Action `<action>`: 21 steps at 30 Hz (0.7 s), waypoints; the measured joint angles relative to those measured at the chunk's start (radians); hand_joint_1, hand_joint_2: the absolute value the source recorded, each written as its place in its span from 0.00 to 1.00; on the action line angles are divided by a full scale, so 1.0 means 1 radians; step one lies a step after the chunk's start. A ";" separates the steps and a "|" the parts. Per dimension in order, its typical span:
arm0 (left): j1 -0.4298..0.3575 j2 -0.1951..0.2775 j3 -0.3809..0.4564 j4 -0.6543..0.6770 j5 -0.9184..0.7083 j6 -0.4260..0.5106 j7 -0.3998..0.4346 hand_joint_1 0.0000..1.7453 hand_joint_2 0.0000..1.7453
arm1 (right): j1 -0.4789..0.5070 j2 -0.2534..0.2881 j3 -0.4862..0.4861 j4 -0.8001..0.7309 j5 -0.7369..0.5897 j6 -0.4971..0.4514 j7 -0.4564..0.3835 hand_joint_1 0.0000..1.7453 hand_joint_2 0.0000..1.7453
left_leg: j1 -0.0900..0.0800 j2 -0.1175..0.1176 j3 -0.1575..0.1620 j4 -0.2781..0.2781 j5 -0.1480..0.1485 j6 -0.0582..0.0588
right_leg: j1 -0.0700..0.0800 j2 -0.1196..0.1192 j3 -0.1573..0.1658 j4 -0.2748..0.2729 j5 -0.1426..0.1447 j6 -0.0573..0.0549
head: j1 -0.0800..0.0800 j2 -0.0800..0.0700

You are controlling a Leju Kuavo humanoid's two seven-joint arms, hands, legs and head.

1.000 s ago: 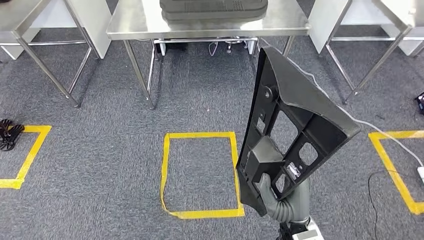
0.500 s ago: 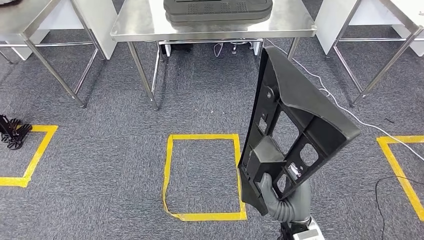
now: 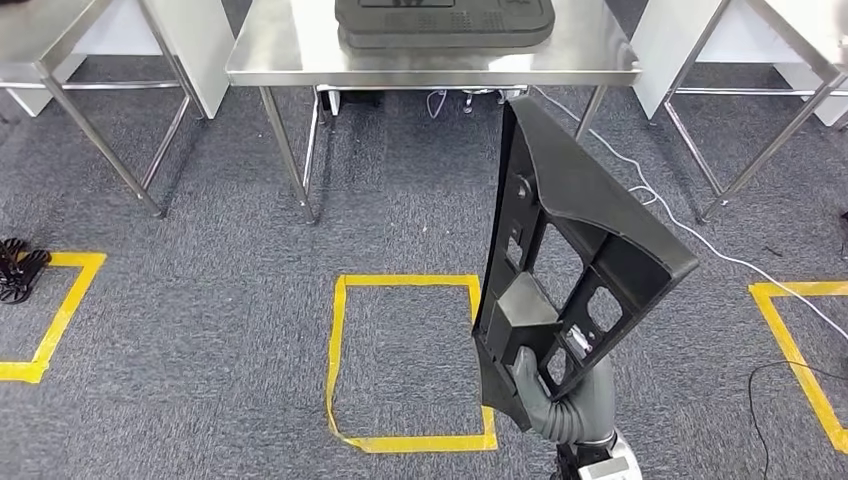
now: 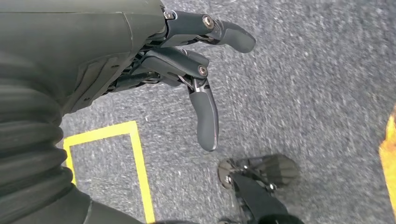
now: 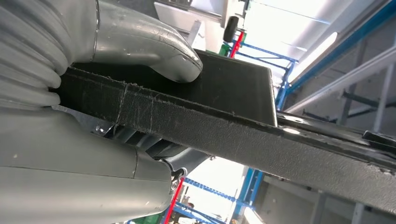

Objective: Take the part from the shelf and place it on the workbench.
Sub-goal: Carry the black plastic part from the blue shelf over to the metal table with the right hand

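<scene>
Far left on the grey carpet [image 3: 200, 300], a small black object [image 3: 18, 270] lies beside a yellow tape outline [image 3: 50, 310]; what it is cannot be told from the head view. The left hand [image 4: 187, 70] hangs over the carpet with its fingers [image 4: 205, 116] apart and loosely bent, holding nothing.

Centre: a second yellow tape square [image 3: 410, 360] marks the floor before the steel workbench [image 3: 300, 50]. On the workbench top lies a dark moulded part [image 3: 445, 22], flat, with its far end cut off by the frame edge.

Right of centre: the right hand [image 3: 540, 390] is clamped on the lower end of the black part [image 3: 575, 260], a ribbed, roughly triangular plastic panel with several rectangular openings. The panel stands nearly upright, held off the floor, its upper tip close to the workbench's front edge in the picture. In the right wrist view the thumb [image 5: 159, 51] presses on one face of the panel's edge. A small pale patch [image 3: 585, 341] sits between two openings; no writing on it can be read.

Far right: a white cable [image 3: 700, 245] runs across the carpet towards another yellow tape outline [image 3: 800, 350].
</scene>
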 joint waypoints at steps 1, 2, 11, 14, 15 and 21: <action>0.000 0.000 0.000 0.000 0.000 0.000 0.000 0.00 1.00 | 0.000 0.000 0.000 0.000 0.000 0.000 0.000 1.00 1.00 | 0.000 -0.001 0.002 -0.002 0.000 0.007 | 0.001 0.001 -0.024 0.046 -0.020 -0.003 | 0.002 0.000; -0.001 0.000 0.000 0.000 0.000 0.000 0.000 0.00 1.00 | 0.000 0.000 0.000 0.000 -0.002 0.000 0.001 1.00 1.00 | -0.001 -0.001 0.004 -0.003 -0.002 0.013 | 0.002 0.001 -0.060 0.109 -0.043 -0.009 | 0.004 0.000; -0.001 -0.002 -0.004 0.000 0.002 0.000 0.005 0.00 1.00 | 0.000 -0.001 0.000 0.009 -0.010 0.000 0.005 1.00 1.00 | -0.015 -0.016 0.029 -0.002 -0.026 0.021 | 0.015 0.003 -0.094 0.038 0.057 0.002 | 0.006 0.000; -0.001 -0.002 -0.005 0.000 0.002 0.000 0.009 0.00 1.00 | -0.001 0.000 0.001 0.009 -0.010 0.000 0.005 1.00 1.00 | -0.021 -0.018 0.031 -0.001 -0.033 0.012 | 0.022 0.005 -0.073 -0.005 0.078 -0.015 | 0.004 0.000; 0.000 -0.002 -0.006 0.000 0.002 0.000 0.010 0.00 1.00 | -0.001 0.000 0.001 0.009 -0.011 0.000 0.004 1.00 1.00 | -0.020 -0.019 0.031 -0.003 -0.033 0.009 | 0.023 0.005 -0.073 -0.006 0.078 -0.019 | 0.005 0.000; 0.000 0.000 -0.013 0.000 0.002 0.001 0.012 0.00 1.00 | -0.001 0.006 0.002 0.008 -0.013 0.000 0.003 1.00 1.00 | -0.009 -0.007 -0.049 0.174 -0.119 -0.019 | 0.004 0.002 -0.042 -0.022 0.072 -0.050 | -0.003 0.000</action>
